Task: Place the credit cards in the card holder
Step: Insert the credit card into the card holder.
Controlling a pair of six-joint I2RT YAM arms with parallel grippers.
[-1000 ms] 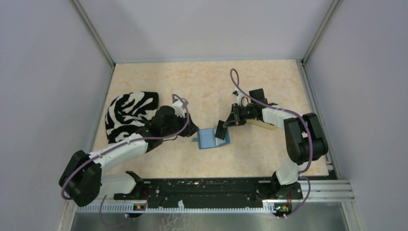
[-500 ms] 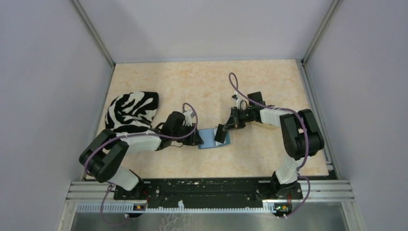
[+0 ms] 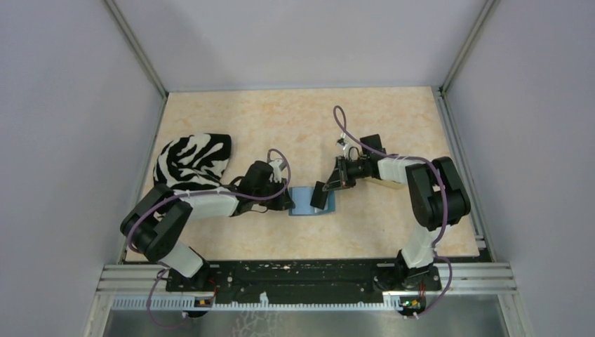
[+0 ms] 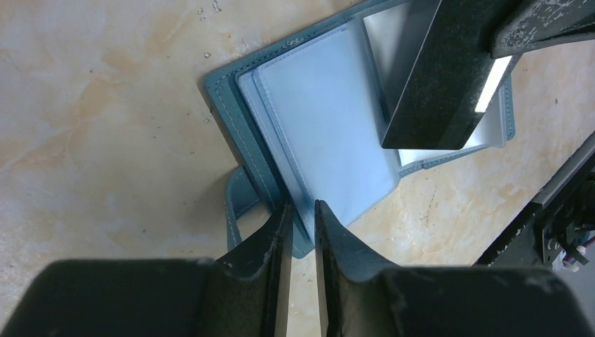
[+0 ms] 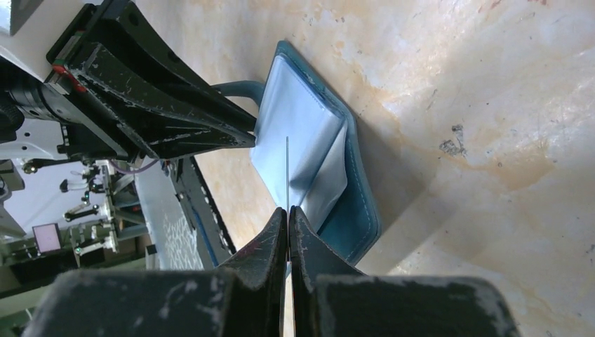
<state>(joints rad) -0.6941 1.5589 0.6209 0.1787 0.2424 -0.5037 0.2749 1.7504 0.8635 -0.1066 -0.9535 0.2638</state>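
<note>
From above, the card holder (image 3: 303, 205) was seen lying open on the bench (image 3: 281, 126), between the two arms. The left pincer (image 3: 289, 203) was set at its left edge. A dark card (image 3: 319, 195) was held over its right half by the right pincer (image 3: 332, 184).

In the left wrist view, the holder's near edge was found between the left fingers (image 4: 270, 246), which stood nearly together. Whether that edge was actually clamped could not be told. If it were only brushed, the holder could be pushed along the bench once the card was pressed in, and the pocket would be missed. The card (image 4: 438, 84) was seen tilted above the far leaf, its lower end close to the pale pockets.

In the right wrist view, the right pincer was clenched on the card (image 5: 288, 175), shown edge-on as a thin line aimed at the light-blue leaves. A card so thin could be slid between the wrong leaves. It could also be bent if driven against the fold rather than into a slot. With the left pincer just beside its path, the two arms could be knocked together.
</note>
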